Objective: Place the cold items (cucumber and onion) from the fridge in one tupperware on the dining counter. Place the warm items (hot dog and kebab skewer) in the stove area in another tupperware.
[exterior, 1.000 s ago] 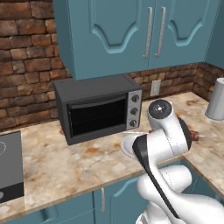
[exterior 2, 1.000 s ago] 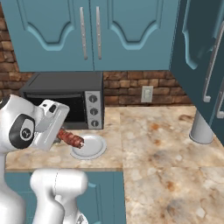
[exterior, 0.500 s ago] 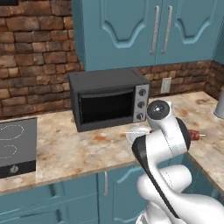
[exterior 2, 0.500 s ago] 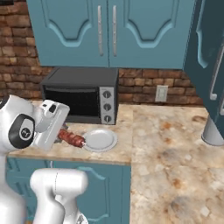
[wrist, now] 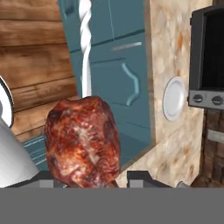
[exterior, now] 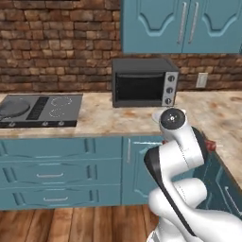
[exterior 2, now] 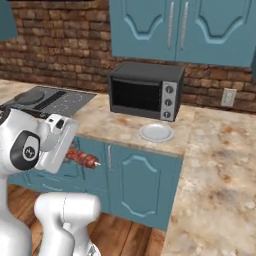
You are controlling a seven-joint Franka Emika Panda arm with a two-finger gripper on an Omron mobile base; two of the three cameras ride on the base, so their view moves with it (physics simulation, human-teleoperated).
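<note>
The reddish-brown kebab skewer [exterior 2: 83,159] hangs level before teal cabinets, off the counter.

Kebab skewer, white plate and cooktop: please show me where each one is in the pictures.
kebab skewer [exterior 2: 81,158], right base view, on the meat pieces.
white plate [exterior 2: 156,132], right base view, on its flat centre.
cooktop [exterior: 45,109], left base view, on the dark glass surface.

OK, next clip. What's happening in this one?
The robot's pincer is shut on a kebab skewer, held in the air in front of the teal cabinets, off the counter. In the hand view the meat sits right at the fingertips, with the skewer's white twisted stick pointing away. A white plate lies bare on the counter in front of the black toaster oven, and the cooktop is off to the left. No tupperware is in view yet.
</note>
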